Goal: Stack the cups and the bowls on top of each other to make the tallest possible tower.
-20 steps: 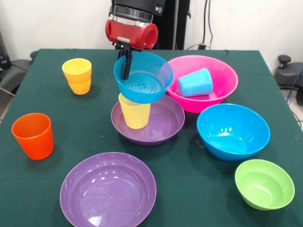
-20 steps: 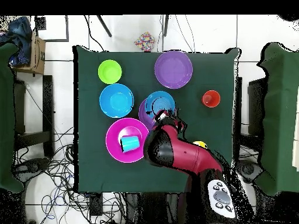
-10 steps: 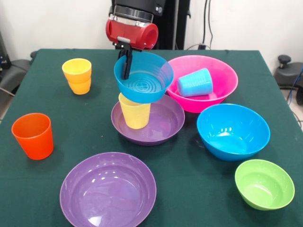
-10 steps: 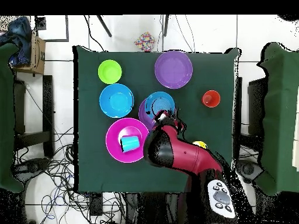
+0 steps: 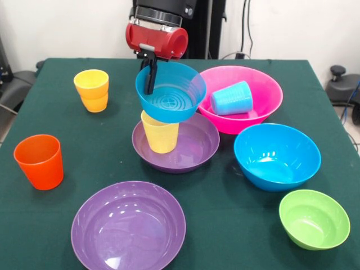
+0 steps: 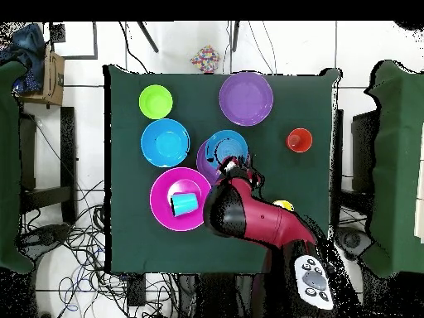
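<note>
One small blue bowl [image 5: 170,91] is held over yellow cup [image 5: 160,135] inside purple bowl [image 5: 191,147]; end effector [image 5: 151,76] clenched on small blue bowl's rim.

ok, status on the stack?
Gripper shut on small blue bowl rim. Bowl is held over yellow cup in purple bowl. Nothing in the way.

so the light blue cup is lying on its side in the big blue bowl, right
Not quite. The front view shows the light blue cup lying on its side in the big pink bowl, not the big blue bowl, which holds nothing.
</note>
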